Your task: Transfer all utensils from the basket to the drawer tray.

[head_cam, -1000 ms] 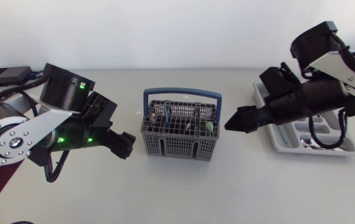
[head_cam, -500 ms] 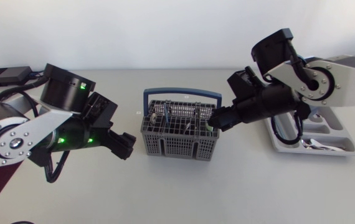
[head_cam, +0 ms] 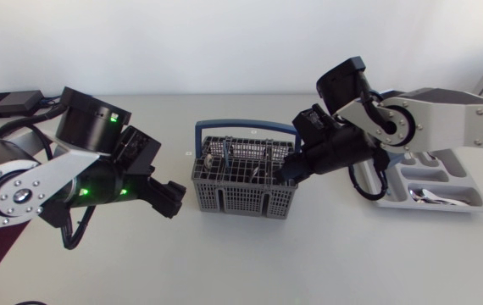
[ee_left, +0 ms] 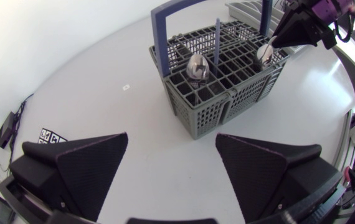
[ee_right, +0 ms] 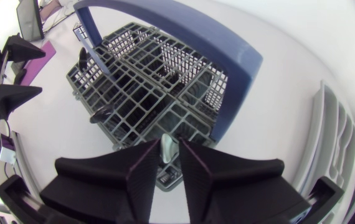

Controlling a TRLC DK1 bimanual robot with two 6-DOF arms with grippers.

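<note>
- One right gripper (ee_right: 169, 144) — its two fingers are drawn to a narrow gap, both pressed against a pale green spoon (ee_left: 265, 51) standing in the basket's end compartment on the tray side.
- One basket (head_cam: 241, 200), grey mesh with one blue handle (head_cam: 247, 127) arched over it, standing mid-table between the two grippers.
- Other utensils in the basket:
  - one second spoon (ee_left: 197, 67), bowl up, at the end facing the left gripper;
  - one slim blue utensil (ee_left: 217, 37), upright;
  - one dark utensil (ee_right: 103, 114) showing above the mesh.
  - Whether more sit deeper I cannot tell.
- One drawer tray (head_cam: 472, 204), pale grey with several compartments, just beyond the right arm; one silver utensil (head_cam: 425, 195) lies in its front compartment.
- One left gripper (ee_left: 171, 137) — two fingers spread wide, nothing between them, near the basket's other end and clear of it.
- One black box (head_cam: 4, 103) at the far left of the table (head_cam: 241, 263).
</note>
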